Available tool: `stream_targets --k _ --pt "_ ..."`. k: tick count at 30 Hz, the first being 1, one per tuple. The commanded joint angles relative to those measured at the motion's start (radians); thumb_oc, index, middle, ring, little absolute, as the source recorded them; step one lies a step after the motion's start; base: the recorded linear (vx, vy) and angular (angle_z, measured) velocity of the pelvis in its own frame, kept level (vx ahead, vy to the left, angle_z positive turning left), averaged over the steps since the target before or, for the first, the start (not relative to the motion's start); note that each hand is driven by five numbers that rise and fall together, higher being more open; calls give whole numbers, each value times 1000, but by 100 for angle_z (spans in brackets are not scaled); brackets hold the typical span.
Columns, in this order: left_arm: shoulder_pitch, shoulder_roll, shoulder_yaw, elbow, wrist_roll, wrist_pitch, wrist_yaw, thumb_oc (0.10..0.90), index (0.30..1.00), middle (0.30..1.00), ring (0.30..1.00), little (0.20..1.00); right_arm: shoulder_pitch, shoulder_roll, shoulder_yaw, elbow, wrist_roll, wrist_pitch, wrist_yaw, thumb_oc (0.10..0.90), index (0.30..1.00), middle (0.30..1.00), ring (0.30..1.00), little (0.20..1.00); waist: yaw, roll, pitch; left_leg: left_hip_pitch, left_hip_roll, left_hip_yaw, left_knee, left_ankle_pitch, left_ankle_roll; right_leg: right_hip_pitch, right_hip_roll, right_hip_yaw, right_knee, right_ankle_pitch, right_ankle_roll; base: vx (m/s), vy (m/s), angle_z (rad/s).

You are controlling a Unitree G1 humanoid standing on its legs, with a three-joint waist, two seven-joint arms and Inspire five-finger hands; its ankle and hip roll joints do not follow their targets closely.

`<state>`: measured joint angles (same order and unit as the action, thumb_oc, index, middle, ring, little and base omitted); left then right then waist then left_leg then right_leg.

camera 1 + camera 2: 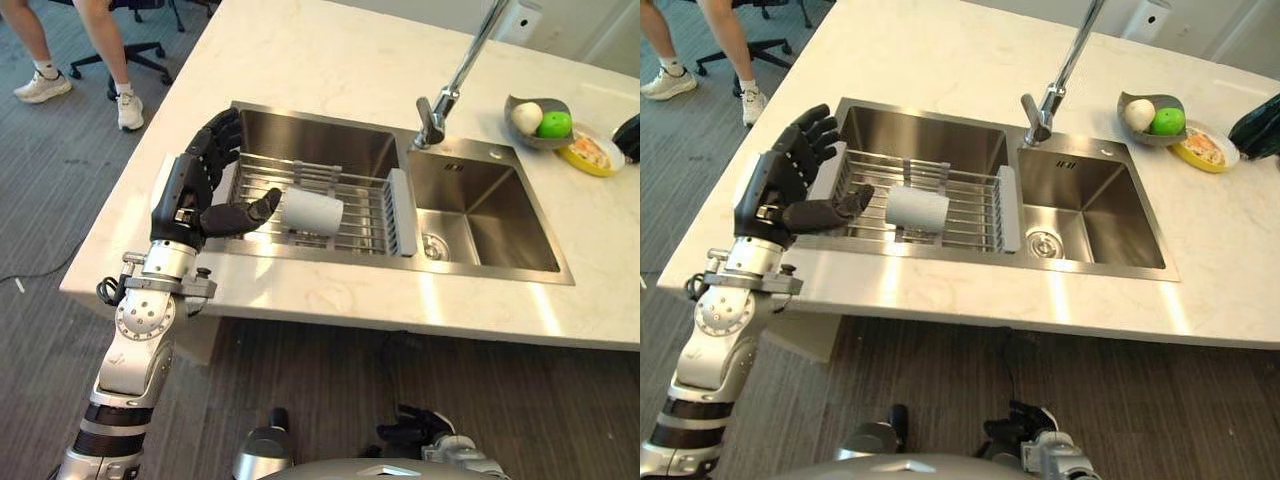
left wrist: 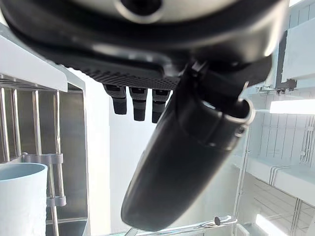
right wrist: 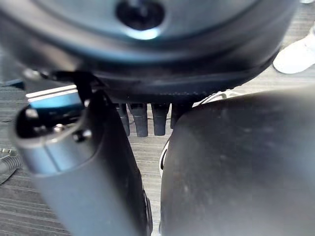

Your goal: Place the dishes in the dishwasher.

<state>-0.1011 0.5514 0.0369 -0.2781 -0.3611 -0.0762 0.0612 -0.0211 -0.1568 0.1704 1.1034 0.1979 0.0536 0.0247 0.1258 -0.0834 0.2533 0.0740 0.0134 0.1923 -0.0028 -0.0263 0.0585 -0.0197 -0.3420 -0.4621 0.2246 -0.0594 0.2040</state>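
the counter (image 1: 330, 60) bears a sink (image 1: 480, 215) with a wire rack (image 1: 355, 205) across its left basin. on the rack a white cup (image 1: 312, 211) lies on its side. it looks light, stiff, smooth and likely breakable; best gripped around its barrel. the left hand (image 1: 205, 185) hovers just beside it, fingers spread, thumb pointing at the cup, not touching. the right hand (image 3: 147, 118) hangs low, fingers straight.

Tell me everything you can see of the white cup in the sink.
The white cup is a plain cylinder with no handle in sight, matt, perhaps ceramic or plastic. It lies on its side on the wire rack that spans the left basin of the sink, its mouth turned toward the left robot hand. That hand is open beside it, thumb reaching toward the rim; whether they touch I cannot tell.
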Motion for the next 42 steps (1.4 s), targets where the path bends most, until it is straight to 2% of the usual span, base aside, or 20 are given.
stream_targets --k 1,2,3,4,6,9,10,11,13,16,21,24,25,29,31,34,37,42 --pt "-105 29 -6 -86 25 -89 -4 800 900 900 900 900 34 -1 0 24 -4 3 17 800 900 900 900 900 -11 7 -73 5 25 22 -22 -40 -71 2 21 133 -128 198 37 157 -93 34" --pt "-104 30 3 -80 48 -91 -8 800 900 900 900 900 44 11 1 17 -10 7 19 800 900 900 900 900 -7 -9 -89 8 16 35 -34 -36 -79 32 9 92 -179 242 58 103 -71 41" --pt "-104 30 3 -80 48 -91 -8 800 900 900 900 900 44 12 1 17 -10 7 19 800 900 900 900 900 -8 -9 -89 9 16 34 -34 -35 -79 34 9 90 -182 243 58 167 -165 34" --pt "-93 27 10 -81 59 -88 -11 800 900 900 900 900 52 17 -4 20 -11 9 23 800 900 900 900 900 -9 -12 -102 20 35 37 -58 -20 -98 48 20 77 -205 261 58 138 -138 34" --pt "-72 23 24 -64 83 -91 -3 800 900 900 900 900 83 0 -5 23 -25 -5 24 800 900 900 900 900 -24 -10 -111 32 49 41 -74 -13 -109 69 36 64 -247 253 58 136 -150 3" --pt "-89 43 19 -60 147 -87 -4 800 900 900 900 900 70 12 -4 63 -14 -6 20 800 900 900 900 900 -28 -3 -119 30 68 43 -77 -6 -126 91 55 39 -298 237 54 57 -92 -4" --pt "-90 62 25 -62 173 -88 -14 800 900 900 900 900 65 13 0 89 -13 -5 19 800 900 900 900 900 -27 4 -129 29 88 54 -80 2 -140 99 64 24 -312 206 53 63 -106 -5" --pt "-90 62 25 -62 173 -89 -14 800 900 900 900 900 64 13 0 90 -13 -5 19 800 900 900 900 900 -27 5 -129 29 90 54 -81 2 -141 98 66 24 -312 204 52 98 -127 -7" --pt "-90 109 34 -45 220 -92 -16 800 900 900 900 900 67 8 4 101 -5 -13 27 800 900 900 900 900 -26 16 -141 40 115 60 -83 5 -163 113 84 16 -312 176 44 123 -99 -9" --pt "-91 181 28 -34 272 -94 -35 800 900 900 900 900 59 -7 6 98 4 -18 28 800 900 900 900 900 -29 29 -144 41 132 60 -84 15 -176 118 95 4 -312 162 37 69 -72 -4" --pt "-104 328 -13 -4 323 -59 -125 800 900 900 900 900 83 -37 6 107 14 -25 48 800 900 900 900 900 -33 56 -148 40 145 48 -85 22 -185 130 115 5 -312 134 27 39 -37 8" --pt "-124 413 -26 -7 351 -57 -156 800 900 900 900 900 98 -42 13 120 9 -25 58 800 900 900 900 900 -37 68 -153 41 144 41 -85 23 -187 135 119 5 -312 128 24 44 -9 8" --pt "-126 414 -28 -6 351 -58 -156 800 900 900 900 900 98 -41 12 120 9 -25 58 800 900 900 900 900 -37 67 -153 41 144 41 -85 23 -188 135 119 5 -312 128 24 32 -8 9" --pt "-169 514 -97 9 331 -65 -204 800 900 900 900 900 108 -56 23 130 -3 -23 65 800 900 900 900 900 -47 87 -160 45 140 35 -85 20 -187 144 122 10 -312 120 21 38 8 10" --pt "-167 527 -103 15 319 -66 -208 800 900 900 900 900 110 -55 24 128 0 -24 65 800 900 900 900 900 -49 89 -163 47 139 37 -85 19 -188 146 122 10 -312 120 22 41 19 3" --pt "-237 600 -174 76 376 -89 -191 800 900 900 900 900 108 -71 24 127 9 -33 66 800 900 900 900 900 -62 99 -165 52 135 43 -85 17 -187 145 119 17 -312 124 26 24 12 0" --pt "-255 634 -218 103 388 -84 -213 800 900 900 900 900 109 -71 22 130 15 -35 65 800 900 900 900 900 -65 103 -168 55 132 48 -85 14 -186 147 115 18 -312 127 28 21 11 -1" --pt "-319 647 -283 169 457 -82 -199 800 900 900 900 900 120 -76 15 143 22 -36 70 800 900 900 900 900 -73 104 -169 57 128 52 -85 13 -185 146 113 21 -312 129 30 0 0 0"
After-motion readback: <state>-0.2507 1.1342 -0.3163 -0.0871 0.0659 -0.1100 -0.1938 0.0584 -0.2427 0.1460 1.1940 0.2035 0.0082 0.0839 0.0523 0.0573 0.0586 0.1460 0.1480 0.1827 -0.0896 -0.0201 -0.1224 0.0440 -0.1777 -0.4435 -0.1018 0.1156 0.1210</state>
